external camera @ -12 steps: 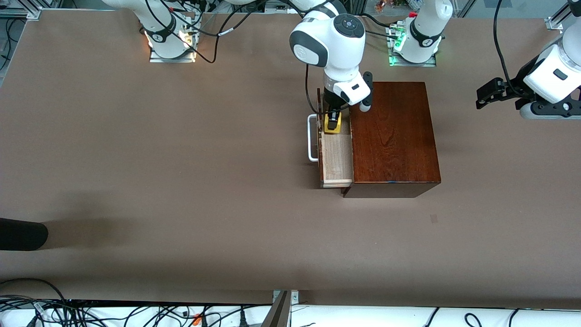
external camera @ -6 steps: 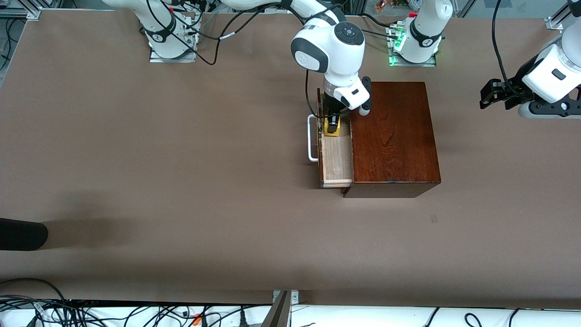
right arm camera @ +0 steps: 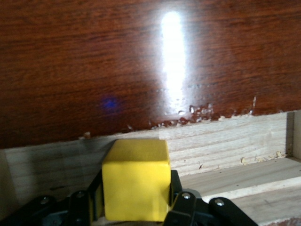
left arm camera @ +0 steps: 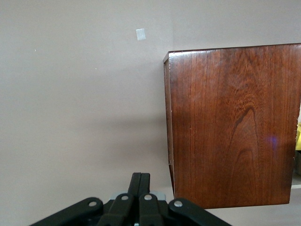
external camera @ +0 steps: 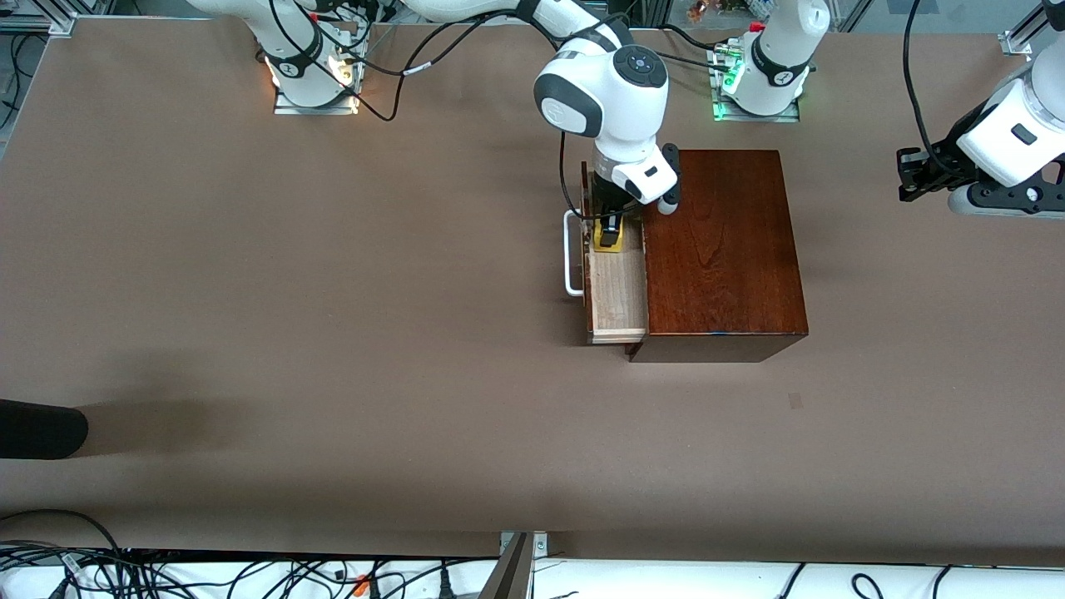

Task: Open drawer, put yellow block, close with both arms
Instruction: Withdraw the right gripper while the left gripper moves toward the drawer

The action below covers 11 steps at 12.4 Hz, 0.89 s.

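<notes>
The dark wooden box [external camera: 720,249] stands mid-table with its drawer [external camera: 617,291] pulled out toward the right arm's end, white handle [external camera: 571,254] in front. My right gripper [external camera: 610,233] is down in the drawer's end farther from the front camera, shut on the yellow block [external camera: 601,243]. In the right wrist view the block [right arm camera: 136,176] sits between the gripper's [right arm camera: 136,200] black fingers [right arm camera: 175,188], against the pale drawer wall. My left gripper [external camera: 908,175] hovers over the table beside the box toward the left arm's end, shut and empty [left arm camera: 140,181]; the box [left arm camera: 230,127] shows ahead of it.
A black rounded object [external camera: 42,428] lies at the table's edge toward the right arm's end. A small pale mark [external camera: 796,401] is on the table nearer the front camera than the box. Cables run along the near edge.
My right gripper has lowered the yellow block deeper into the drawer. My left gripper has closed.
</notes>
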### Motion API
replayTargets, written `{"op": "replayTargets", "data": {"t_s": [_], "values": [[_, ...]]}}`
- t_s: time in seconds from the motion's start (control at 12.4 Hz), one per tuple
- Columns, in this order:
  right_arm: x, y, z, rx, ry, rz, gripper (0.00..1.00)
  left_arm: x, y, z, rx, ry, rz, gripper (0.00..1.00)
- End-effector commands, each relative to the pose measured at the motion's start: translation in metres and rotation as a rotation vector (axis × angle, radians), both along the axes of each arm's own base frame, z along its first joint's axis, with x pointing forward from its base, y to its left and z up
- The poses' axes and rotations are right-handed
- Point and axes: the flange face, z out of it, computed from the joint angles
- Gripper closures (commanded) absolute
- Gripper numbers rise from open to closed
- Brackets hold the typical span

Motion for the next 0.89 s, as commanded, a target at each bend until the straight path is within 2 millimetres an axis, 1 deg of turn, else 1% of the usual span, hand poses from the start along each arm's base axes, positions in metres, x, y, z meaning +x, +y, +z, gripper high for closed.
{"op": "replayTargets", "data": {"t_s": [0.0, 0.08, 0.16, 0.24, 0.32, 0.4, 0.48, 0.56, 0.64, 0.72, 0.8], "values": [[0.001, 0.001, 0.011, -0.015, -0.020, 0.010, 0.00, 0.004, 0.001, 0.006, -0.008, 0.002, -0.020, 1.00], [0.002, -0.001, 0.010, -0.027, -0.009, 0.001, 0.00, 0.003, 0.001, 0.007, -0.008, 0.000, -0.020, 1.00], [0.000, -0.003, 0.014, -0.039, 0.001, -0.009, 0.00, 0.004, 0.001, 0.006, -0.008, 0.003, -0.020, 1.00], [0.000, -0.005, 0.040, -0.015, -0.003, -0.014, 0.00, 0.004, 0.001, 0.006, -0.008, 0.003, -0.020, 1.00], [0.004, -0.015, 0.072, 0.009, 0.010, -0.038, 0.00, 0.004, 0.001, 0.006, -0.008, 0.003, -0.020, 1.00], [0.013, -0.030, 0.109, 0.051, 0.033, -0.076, 0.00, 0.004, 0.001, 0.006, -0.008, 0.003, -0.021, 1.00], [0.029, -0.054, 0.149, 0.091, 0.056, -0.124, 0.00, 0.003, 0.001, 0.005, -0.009, 0.011, -0.031, 1.00], [0.042, -0.079, 0.186, 0.118, 0.056, -0.161, 0.00, 0.002, 0.000, 0.005, -0.016, 0.019, -0.083, 1.00], [0.062, -0.114, 0.220, 0.133, 0.048, -0.211, 0.00, 0.002, 0.001, 0.010, -0.026, 0.011, -0.159, 1.00], [0.083, -0.152, 0.242, 0.133, 0.064, -0.274, 0.00, 0.002, 0.001, 0.011, -0.035, 0.008, -0.240, 1.00], [0.096, -0.190, 0.268, 0.127, 0.078, -0.331, 0.00, 0.002, 0.000, 0.015, -0.053, 0.000, -0.342, 1.00]]}}
